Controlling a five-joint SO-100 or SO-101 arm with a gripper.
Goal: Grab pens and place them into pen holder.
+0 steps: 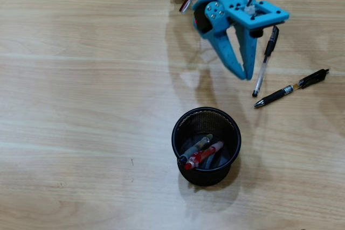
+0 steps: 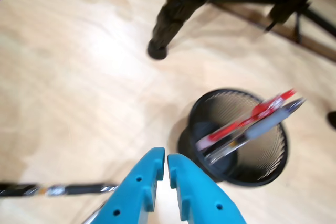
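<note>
Gripper (image 1: 247, 74): blue jaws were pressed together, nothing between them, tips hanging over bare wood at the top right of the overhead view; the wrist view (image 2: 166, 162) showed only a thin slit between the fingers.
Pen holder (image 1: 176, 133): black mesh cup stood upright on the table (image 1: 81, 133), below the gripper in the overhead view, well apart from it.
Pens in the cup: a red pen (image 1: 204, 155) and a black pen (image 1: 195, 148) leaned side by side inside.
Pens on the table: two black ones lay right of the gripper, one steep (image 1: 264, 66) just beside the fingertips, one slanted (image 1: 291, 88) further right.
Wrist view extras: a dark tripod leg (image 2: 176, 11) stood beyond the cup.
</note>
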